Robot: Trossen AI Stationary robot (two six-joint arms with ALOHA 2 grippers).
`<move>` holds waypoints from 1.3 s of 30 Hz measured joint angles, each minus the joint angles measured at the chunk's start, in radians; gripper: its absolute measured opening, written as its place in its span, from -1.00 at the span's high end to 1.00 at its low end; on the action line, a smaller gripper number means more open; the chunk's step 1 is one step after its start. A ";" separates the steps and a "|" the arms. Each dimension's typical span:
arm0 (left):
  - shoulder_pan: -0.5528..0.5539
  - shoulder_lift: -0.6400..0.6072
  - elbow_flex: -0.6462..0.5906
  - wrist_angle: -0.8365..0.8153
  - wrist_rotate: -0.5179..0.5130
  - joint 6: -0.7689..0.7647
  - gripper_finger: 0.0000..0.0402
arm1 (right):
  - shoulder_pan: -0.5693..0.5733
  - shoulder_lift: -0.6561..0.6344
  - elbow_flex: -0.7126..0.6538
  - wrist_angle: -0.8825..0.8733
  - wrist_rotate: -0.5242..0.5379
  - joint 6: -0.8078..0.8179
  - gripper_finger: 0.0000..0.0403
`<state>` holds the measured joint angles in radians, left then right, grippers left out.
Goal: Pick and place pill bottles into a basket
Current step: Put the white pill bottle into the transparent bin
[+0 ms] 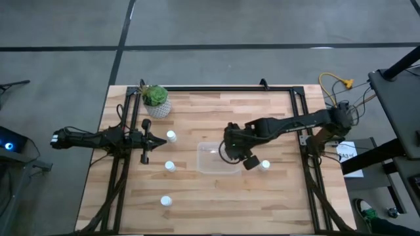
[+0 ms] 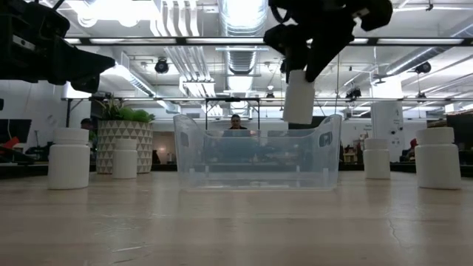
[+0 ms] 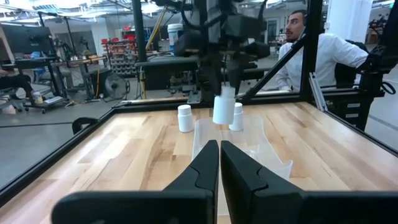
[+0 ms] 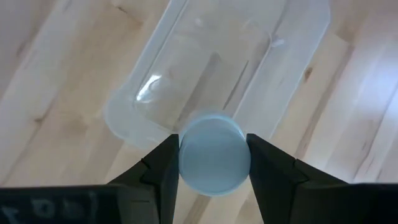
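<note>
The right tool (image 4: 212, 163) hangs over the small clear plastic rectangular basket (image 1: 216, 158) at the middle of the pale wooden worktop (image 1: 216, 203), its two dark fingers pinching a tiny white cylindrical pill bottle (image 2: 298, 97) by the sides. In the low view that bottle sits upright above the basket's rim, near its right end, with its cap swallowed by the dark fingers; in the right wrist view only its round top shows, so the rest of it is hidden. From above the held bottle cannot be made out at all under the arm. The basket looks empty, though its see-through walls and the glare on them make that hard to be sure of. Four more white pill bottles stand upright on the worktop in the high view: one (image 1: 171, 136) just beside the left tool (image 3: 219, 163), one (image 1: 169, 166) between that tool and the basket, one (image 1: 166, 201) nearer the front edge, and one (image 1: 265, 165) just right of the basket, partly crowded by the right arm. The left tool is held above the worktop at the left side, fingers pressed together and holding nothing. A white patterned pot with a green plant (image 1: 157, 101) stands at the back left corner. A person in a white shirt (image 3: 323, 53) sits beyond the worktop, partly cut off by the frame posts.
</note>
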<state>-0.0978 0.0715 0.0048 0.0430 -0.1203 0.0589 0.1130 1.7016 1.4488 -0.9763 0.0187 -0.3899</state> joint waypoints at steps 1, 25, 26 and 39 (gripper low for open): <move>0.000 0.000 0.000 0.001 0.000 0.000 1.00 | -0.001 0.011 0.000 0.001 0.002 -0.006 0.28; 0.000 0.001 0.000 0.001 0.000 0.000 1.00 | -0.046 0.157 -0.007 0.027 0.037 -0.029 0.28; 0.000 0.002 0.000 0.001 0.000 0.000 1.00 | -0.046 0.159 -0.009 0.025 0.037 -0.028 0.28; 0.000 0.002 0.000 0.001 0.000 0.000 1.00 | -0.046 0.161 -0.045 0.030 0.035 -0.010 0.23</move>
<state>-0.0978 0.0739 0.0048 0.0437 -0.1200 0.0590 0.0669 1.8629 1.4034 -0.9464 0.0534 -0.4000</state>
